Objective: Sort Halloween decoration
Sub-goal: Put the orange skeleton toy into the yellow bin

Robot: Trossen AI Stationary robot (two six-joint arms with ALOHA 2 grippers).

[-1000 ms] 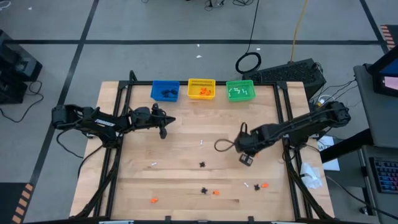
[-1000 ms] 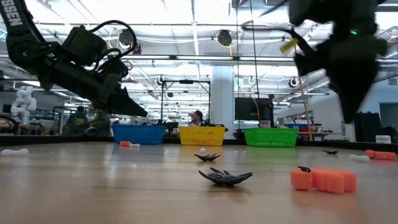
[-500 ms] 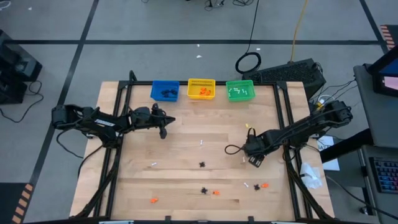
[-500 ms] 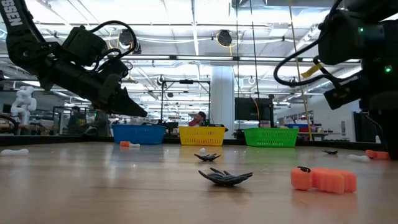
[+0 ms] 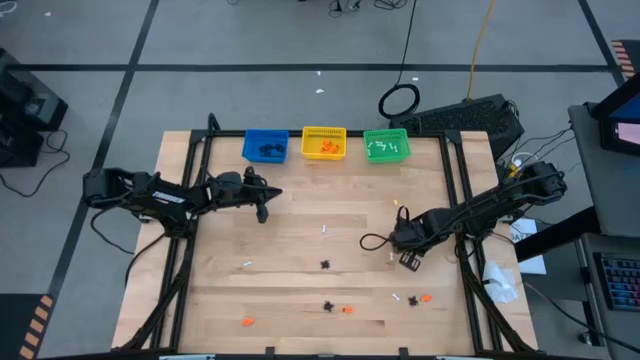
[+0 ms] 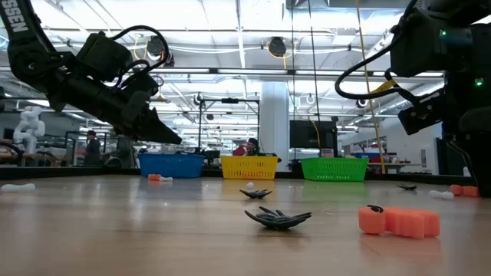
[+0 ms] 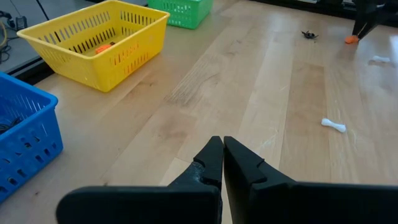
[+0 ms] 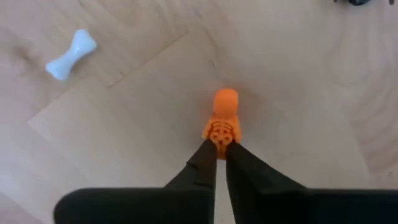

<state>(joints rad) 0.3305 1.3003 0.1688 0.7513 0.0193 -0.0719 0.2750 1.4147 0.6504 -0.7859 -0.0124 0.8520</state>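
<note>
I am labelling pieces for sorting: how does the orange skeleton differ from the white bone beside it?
The orange skeleton has a round head and ribs; the white bone is a plain bar with knobbed ends. The jaws of the right gripper pinch the skeleton's lower end; the bone lies free, apart from them. Both are tiny beside the jaws.

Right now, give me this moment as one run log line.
right gripper: shut on orange skeleton, low over table | left gripper: shut, empty, waiting near blue bin
</note>
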